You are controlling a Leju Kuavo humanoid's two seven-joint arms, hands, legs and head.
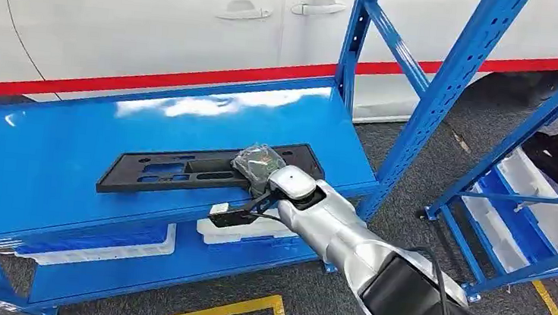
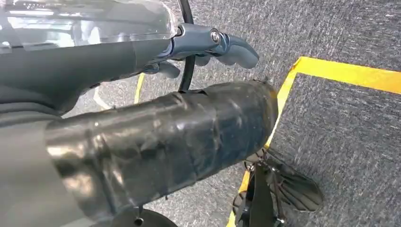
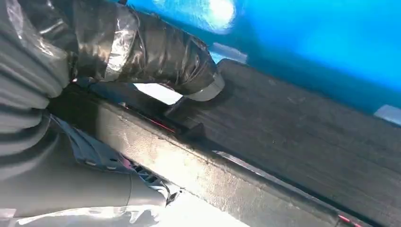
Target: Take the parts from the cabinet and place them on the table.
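Head view: right hand (image 1: 260, 167) grips black part (image 1: 183, 170), fingers hidden.

Bare blue shelf (image 1: 47, 160) left of the black part (image 1: 183, 170); slanted upright (image 1: 449, 89) apparently near right.

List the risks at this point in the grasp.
1. The right hand holds the long black part near one end, so the far end could sag or twist when lifted.
2. The part lies close to the blue shelf front edge and could slide off.
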